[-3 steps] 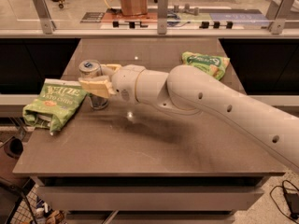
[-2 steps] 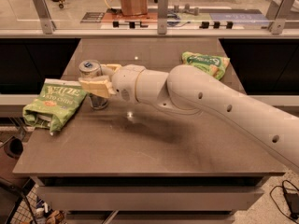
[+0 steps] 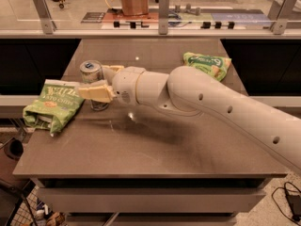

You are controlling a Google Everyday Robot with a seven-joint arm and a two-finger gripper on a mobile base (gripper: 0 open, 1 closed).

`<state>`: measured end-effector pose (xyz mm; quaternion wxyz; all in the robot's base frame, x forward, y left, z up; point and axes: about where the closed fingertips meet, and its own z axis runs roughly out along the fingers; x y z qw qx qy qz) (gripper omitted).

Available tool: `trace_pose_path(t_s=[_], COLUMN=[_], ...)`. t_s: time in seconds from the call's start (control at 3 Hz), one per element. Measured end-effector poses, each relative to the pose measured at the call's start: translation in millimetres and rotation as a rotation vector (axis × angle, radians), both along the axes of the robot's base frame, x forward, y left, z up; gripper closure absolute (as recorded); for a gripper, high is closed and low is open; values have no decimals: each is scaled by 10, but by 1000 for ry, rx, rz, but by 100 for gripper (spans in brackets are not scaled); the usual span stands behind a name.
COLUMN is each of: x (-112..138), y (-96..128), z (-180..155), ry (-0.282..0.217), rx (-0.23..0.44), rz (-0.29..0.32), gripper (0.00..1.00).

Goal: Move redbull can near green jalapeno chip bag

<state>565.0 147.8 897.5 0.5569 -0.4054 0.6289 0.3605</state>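
The redbull can (image 3: 91, 69), a slim silver can with a shiny round top, stands upright on the table's left part. It is just right of the green jalapeno chip bag (image 3: 52, 103), a flat lime-green bag with white lettering at the left edge. My gripper (image 3: 94, 80) reaches in from the right and is open around the can. One cream finger (image 3: 96, 91) crosses the can's front and the other (image 3: 113, 69) sits behind it. The can's lower body is partly hidden by the front finger.
A puffier green chip bag (image 3: 208, 63) lies at the back right of the brown table (image 3: 150, 149). My thick white arm (image 3: 211, 102) spans the table's right half. A counter with glass panels and posts runs behind the table.
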Motion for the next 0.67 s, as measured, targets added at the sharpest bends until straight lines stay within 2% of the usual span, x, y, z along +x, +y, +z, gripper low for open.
trace_pose_path(t_s=[0.33, 0.67], x=[-7, -7], y=[13, 13], z=[3, 3], ry=[-1, -1], rx=[0, 0], rz=[2, 2], gripper=[0, 0])
